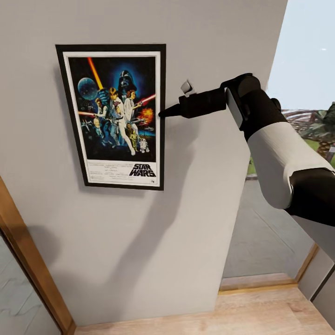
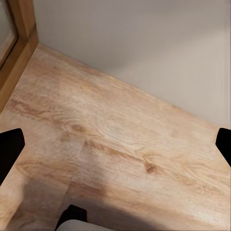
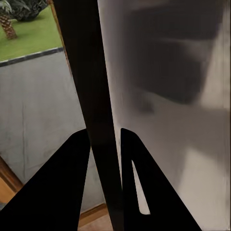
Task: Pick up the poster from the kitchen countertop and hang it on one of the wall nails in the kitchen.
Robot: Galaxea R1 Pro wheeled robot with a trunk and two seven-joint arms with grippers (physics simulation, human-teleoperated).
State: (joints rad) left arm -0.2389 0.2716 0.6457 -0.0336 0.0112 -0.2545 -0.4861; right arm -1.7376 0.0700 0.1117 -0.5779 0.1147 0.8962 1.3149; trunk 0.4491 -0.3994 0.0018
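Right gripper (image 1: pixel 164 113), at the end of the raised right arm (image 1: pixel 279 153), with its dark fingers closed to a point on the right-hand frame edge of the poster (image 1: pixel 114 116); in the right wrist view the two fingers (image 3: pixel 67 187) stand on either side of the black frame edge (image 3: pixel 91 96) and pinch it between them. The poster is held just in front of the light grey wall (image 1: pixel 195 195), upright, with its long axis vertical, leaning only slightly in the head view; its picture faces outward into the room, with the figures upward and the "STAR WARS" title (image 1: pixel 142 170) at the bottom, just above the lower frame edge. The arm's shadow falls across the wall below and to the right of the poster. Right of the wall, an opening shows a grey paved area, grass and palm trees (image 1: pixel 321 125). Pale wood floor (image 1: pixel 260 311) runs along the wall's foot, and a wooden frame (image 1: pixel 28 260) stands at lower left. Left gripper (image 2: pixel 115 144), seen from its wrist camera: dark fingertips (image 2: pixel 9 149) set wide apart at opposite edges above bare floor (image 2: pixel 110 144), holding nothing
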